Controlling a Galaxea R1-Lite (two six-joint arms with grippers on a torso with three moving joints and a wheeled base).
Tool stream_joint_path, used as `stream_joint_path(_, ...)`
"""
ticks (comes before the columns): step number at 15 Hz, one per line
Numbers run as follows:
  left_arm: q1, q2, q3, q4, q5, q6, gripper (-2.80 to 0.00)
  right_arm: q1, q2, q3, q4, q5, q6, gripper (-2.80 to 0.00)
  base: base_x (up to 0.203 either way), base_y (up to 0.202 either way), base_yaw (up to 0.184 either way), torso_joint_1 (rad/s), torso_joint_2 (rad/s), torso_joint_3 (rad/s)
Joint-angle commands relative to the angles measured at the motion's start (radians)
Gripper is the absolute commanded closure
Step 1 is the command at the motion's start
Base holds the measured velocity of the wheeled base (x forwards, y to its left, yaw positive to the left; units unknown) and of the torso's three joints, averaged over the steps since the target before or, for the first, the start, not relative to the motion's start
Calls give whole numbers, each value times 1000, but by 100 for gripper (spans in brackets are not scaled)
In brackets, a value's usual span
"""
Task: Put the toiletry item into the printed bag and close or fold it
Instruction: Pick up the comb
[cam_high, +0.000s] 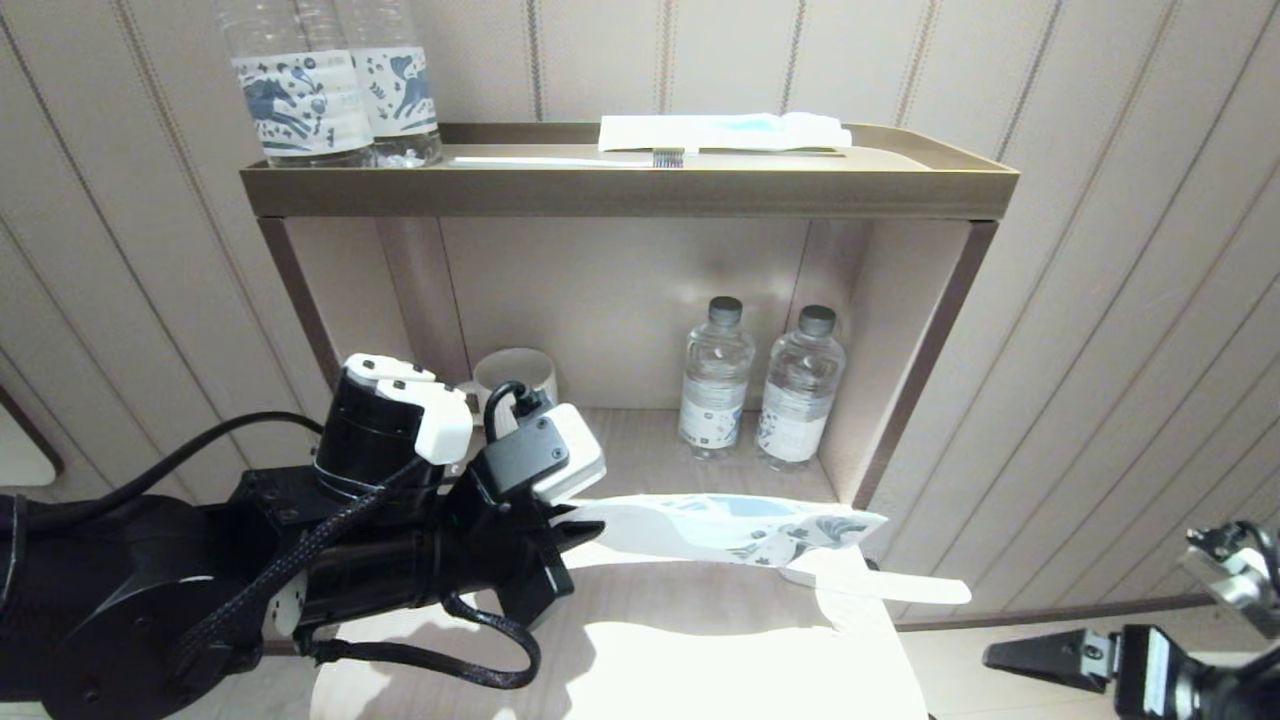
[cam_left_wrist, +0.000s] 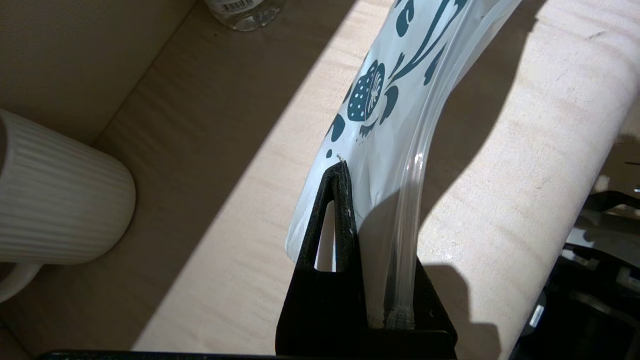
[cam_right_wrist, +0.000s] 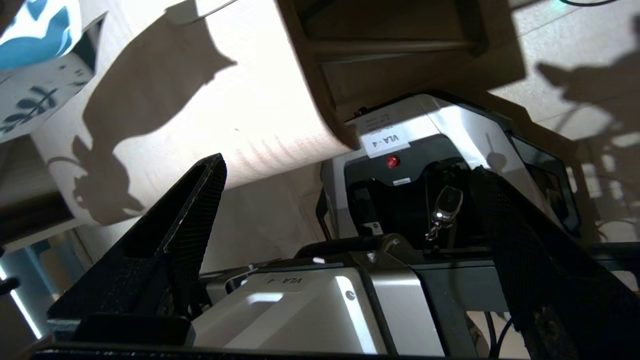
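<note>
The right gripper (cam_high: 1050, 655) sits nearest, low at the right and off the front edge of the lower shelf (cam_high: 640, 640), its 2 fingers spread wide with nothing between them. The left gripper (cam_high: 585, 535) is clenched on 1 end of the printed bag (cam_high: 720, 530), holding it level just above the lower shelf, so the patterned end points toward the shelf's right edge. A flat white item (cam_high: 880, 585) sticks out of that far end, apparently only partly inside.

As I judge it, the step in hand is seating that item and closing the bag. The left gripper should keep its pinch and hold the bag steady, while the right gripper comes in from the open end, pushes the item along the bag's length, then presses or folds the mouth.

The left wrist view shows the pinch itself: the bag's ridged strip (cam_left_wrist: 400, 280) caught between the jaws, and a ribbed white mug (cam_left_wrist: 60, 200) near the shelf's back corner. The head view alone shows the protruding item, 2 bottles (cam_high: 760, 390) at the back, and a second packet (cam_high: 720, 130) on the top tray (cam_high: 630, 190).
</note>
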Motion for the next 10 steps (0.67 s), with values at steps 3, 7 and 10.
stream_joint_path(3,0,22,3,-29,0,2,0,-12,173,-9,-38,-73,29,-280,0,0,0,0,0,0)
stream_joint_path(7,-3,50,17,-74,0,2,0,-13,184,47,-225,-85,50,-280,0,0,0,0,0,0)
stream_joint_path(10,-4,73,24,-108,1,3,0,-9,192,82,-308,-84,77,-280,0,0,0,0,0,0)
